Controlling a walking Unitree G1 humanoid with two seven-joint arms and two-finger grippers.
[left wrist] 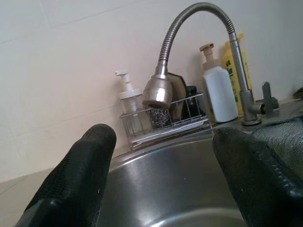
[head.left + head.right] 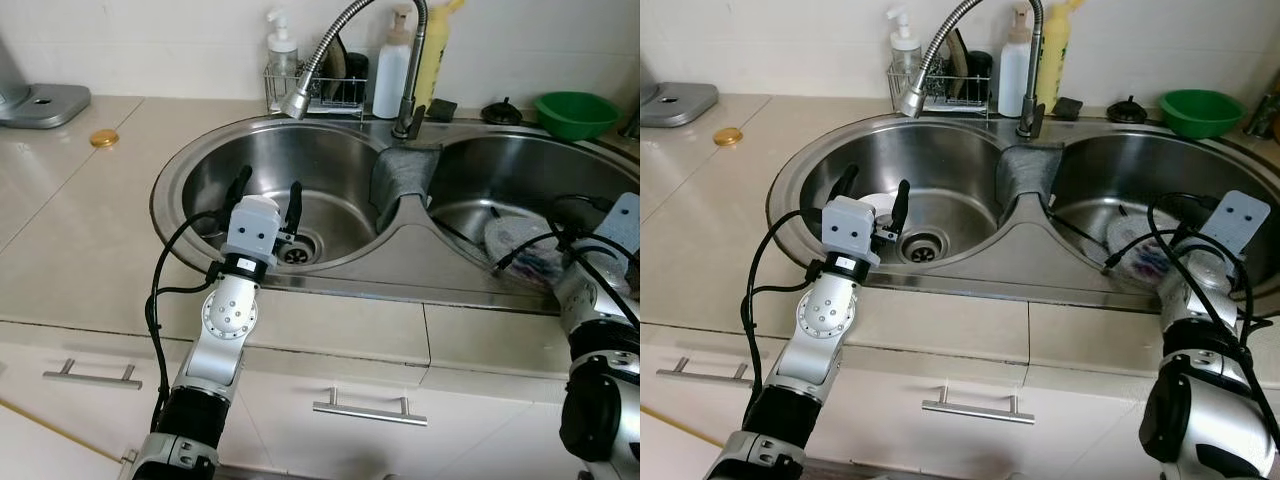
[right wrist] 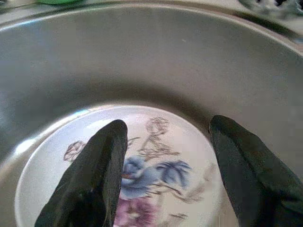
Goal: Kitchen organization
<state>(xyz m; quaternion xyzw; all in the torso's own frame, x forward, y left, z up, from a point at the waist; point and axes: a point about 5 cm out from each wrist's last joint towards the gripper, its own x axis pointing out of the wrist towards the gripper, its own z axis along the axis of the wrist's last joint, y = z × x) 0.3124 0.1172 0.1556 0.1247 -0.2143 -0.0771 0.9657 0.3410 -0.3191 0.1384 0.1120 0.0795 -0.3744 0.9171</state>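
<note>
Double sink (image 2: 400, 262) set in the counter (image 2: 90, 230). Plate (image 3: 142, 165), white with blue and purple flowers, lay flat on the floor of the right basin, toward the sink's front edge; probably left there for washing.

Right gripper (image 3: 165, 165) hung low over the plate, fingers spread apart, pinching nothing, the flower pattern showing between them. Looked like a lineup for taking the plate, not yet in contact as far as could be told.

Left gripper (image 2: 265, 197) held well above the left basin. Fingers spread, nothing between them. Something pale lay just beyond it; could not tell what.

Faucet (image 2: 340, 40) swung over the left basin. Wire rack (image 2: 315, 95) and bottles (image 2: 392, 70) lined the back edge; green bowl (image 2: 575, 112) at the back right corner; a yellow lid (image 2: 103, 138) on the counter, far left.
</note>
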